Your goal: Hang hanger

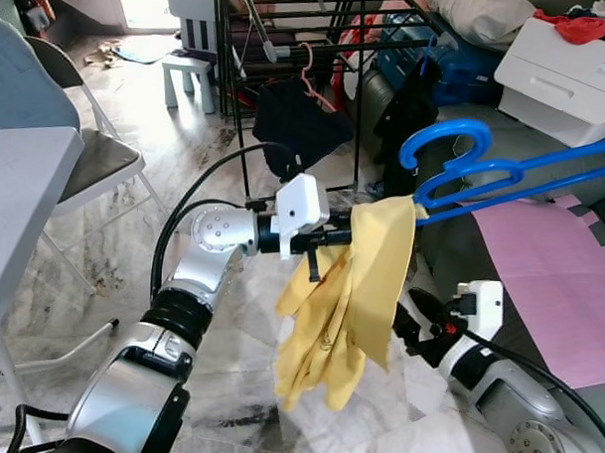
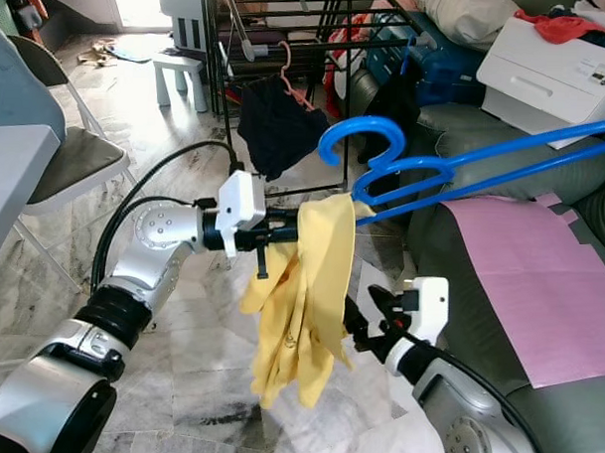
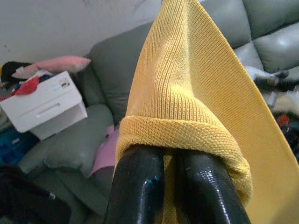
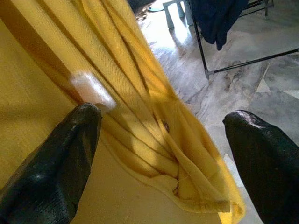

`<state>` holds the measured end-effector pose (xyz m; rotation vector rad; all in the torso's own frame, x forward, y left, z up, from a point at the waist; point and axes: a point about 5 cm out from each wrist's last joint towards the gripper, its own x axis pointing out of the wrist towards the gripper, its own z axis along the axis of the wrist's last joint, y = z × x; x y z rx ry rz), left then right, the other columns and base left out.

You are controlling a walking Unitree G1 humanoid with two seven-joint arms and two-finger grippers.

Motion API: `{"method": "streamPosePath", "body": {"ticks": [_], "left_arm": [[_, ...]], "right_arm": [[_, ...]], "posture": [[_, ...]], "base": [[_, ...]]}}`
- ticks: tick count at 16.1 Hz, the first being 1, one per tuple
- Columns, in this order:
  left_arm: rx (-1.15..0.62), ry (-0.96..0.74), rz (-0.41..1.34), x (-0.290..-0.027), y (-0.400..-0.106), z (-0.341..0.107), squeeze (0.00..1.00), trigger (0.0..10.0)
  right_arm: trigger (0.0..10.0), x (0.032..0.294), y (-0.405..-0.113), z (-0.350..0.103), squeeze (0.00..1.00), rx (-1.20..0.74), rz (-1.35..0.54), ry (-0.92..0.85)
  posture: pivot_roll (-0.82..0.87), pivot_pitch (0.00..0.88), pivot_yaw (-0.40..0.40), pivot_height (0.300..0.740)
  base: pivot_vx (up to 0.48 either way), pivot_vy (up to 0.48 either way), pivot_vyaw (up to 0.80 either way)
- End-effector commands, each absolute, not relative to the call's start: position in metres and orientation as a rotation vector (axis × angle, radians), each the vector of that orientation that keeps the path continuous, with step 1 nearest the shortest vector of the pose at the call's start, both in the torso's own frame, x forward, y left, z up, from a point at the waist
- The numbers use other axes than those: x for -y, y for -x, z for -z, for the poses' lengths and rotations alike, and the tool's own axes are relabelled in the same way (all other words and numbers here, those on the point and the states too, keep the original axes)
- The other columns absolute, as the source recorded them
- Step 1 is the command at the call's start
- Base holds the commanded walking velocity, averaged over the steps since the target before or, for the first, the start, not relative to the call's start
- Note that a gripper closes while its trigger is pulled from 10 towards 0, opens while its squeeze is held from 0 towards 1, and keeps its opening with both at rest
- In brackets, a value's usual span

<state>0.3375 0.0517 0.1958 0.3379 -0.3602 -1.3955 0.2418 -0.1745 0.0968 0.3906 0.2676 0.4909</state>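
A blue plastic hanger [image 1: 483,173] slants in from the right, hook uppermost, and its far end runs out of view. A yellow knit garment [image 1: 345,298] is draped over the hanger's near end and hangs down in folds. My left gripper [image 1: 334,238] reaches in from the left and is shut on the garment's top fold; in the left wrist view the two black fingers [image 3: 140,186] pinch the yellow fabric [image 3: 187,93]. My right gripper [image 1: 410,325] sits low beside the garment and is open, with the yellow folds [image 4: 140,93] lying between its spread fingers [image 4: 51,163].
A black drying rack [image 1: 289,47] stands behind, holding a dark garment [image 1: 296,122] on a pink hanger. A grey sofa [image 1: 461,242] on the right carries a pink sheet [image 1: 559,285] and a white box [image 1: 566,72]. A folding chair [image 1: 86,159] and a table [image 1: 15,197] stand at left.
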Motion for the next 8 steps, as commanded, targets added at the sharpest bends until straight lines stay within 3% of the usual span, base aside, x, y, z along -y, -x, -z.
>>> {"method": "streamPosePath", "body": {"ticks": [1, 8], "left_arm": [[0.475, -0.324, 1.400, -0.047, -0.338, -0.224, 0.00, 10.0], [0.570, -0.219, 1.482, -0.039, -0.324, -0.260, 0.00, 10.0]], "right_arm": [[10.0, 0.175, -0.244, -0.092, 0.00, -0.287, -0.474, -0.384], [10.0, 0.186, -0.261, -0.062, 0.00, -0.411, -0.272, -0.440]], "posture": [[0.04, 0.000, -0.022, 0.740], [0.06, 0.000, -0.033, 0.740]], "base": [[0.000, 0.000, 0.00], [0.000, 0.000, 0.00]]}}
